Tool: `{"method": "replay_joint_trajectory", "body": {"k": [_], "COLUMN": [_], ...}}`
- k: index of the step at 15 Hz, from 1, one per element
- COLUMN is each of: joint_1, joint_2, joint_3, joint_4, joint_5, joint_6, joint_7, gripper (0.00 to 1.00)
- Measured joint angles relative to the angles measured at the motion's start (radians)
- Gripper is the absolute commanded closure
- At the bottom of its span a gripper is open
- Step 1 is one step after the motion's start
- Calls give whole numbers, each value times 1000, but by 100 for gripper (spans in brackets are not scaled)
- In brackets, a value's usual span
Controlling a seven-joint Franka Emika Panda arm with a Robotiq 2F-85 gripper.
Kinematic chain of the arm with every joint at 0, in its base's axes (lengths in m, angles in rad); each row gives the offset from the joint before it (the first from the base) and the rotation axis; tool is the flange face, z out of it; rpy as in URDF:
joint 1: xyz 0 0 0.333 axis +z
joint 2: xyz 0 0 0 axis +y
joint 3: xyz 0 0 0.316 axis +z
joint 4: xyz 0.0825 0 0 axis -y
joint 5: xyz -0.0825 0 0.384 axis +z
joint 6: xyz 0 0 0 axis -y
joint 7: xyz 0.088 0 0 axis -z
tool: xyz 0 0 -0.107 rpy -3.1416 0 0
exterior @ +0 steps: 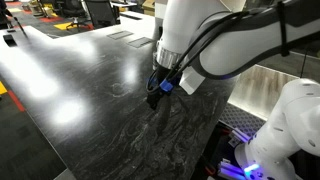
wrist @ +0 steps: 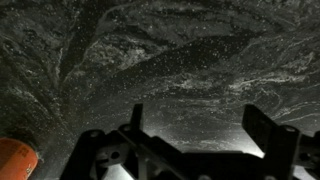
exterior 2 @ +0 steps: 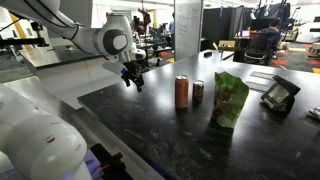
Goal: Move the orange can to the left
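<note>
The orange can [exterior 2: 181, 92] stands upright on the dark marbled table [exterior 2: 150, 130], slim and orange-red with a silvery top rim. My gripper [exterior 2: 133, 78] hangs above the table to the left of the can, clearly apart from it. In an exterior view the gripper [exterior: 160, 92] points down near the table, and the arm hides the can. In the wrist view the gripper [wrist: 196, 115] is open with only bare table between its fingers. An orange shape [wrist: 15, 158], likely the can, shows at the bottom left corner.
A darker can [exterior 2: 198, 92] stands just right of the orange can. A green bag [exterior 2: 229, 100] stands to its right and nearer the front. A black device [exterior 2: 279, 95] sits farther right. The table's near edge [exterior 2: 110, 135] runs diagonally.
</note>
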Motion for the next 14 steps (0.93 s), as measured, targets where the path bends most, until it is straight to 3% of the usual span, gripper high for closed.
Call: {"method": "replay_joint_trajectory", "body": {"k": [6, 10, 14], "joint_1": [0, -2, 3], "joint_2": [-15, -94, -210], "joint_3": [-6, -40, -114], "joint_4": [-7, -68, -162], "joint_5": [-15, -47, -77], "joint_6": [-7, -33, -37], "joint_7": [0, -25, -220], "gripper": [0, 0, 0]}}
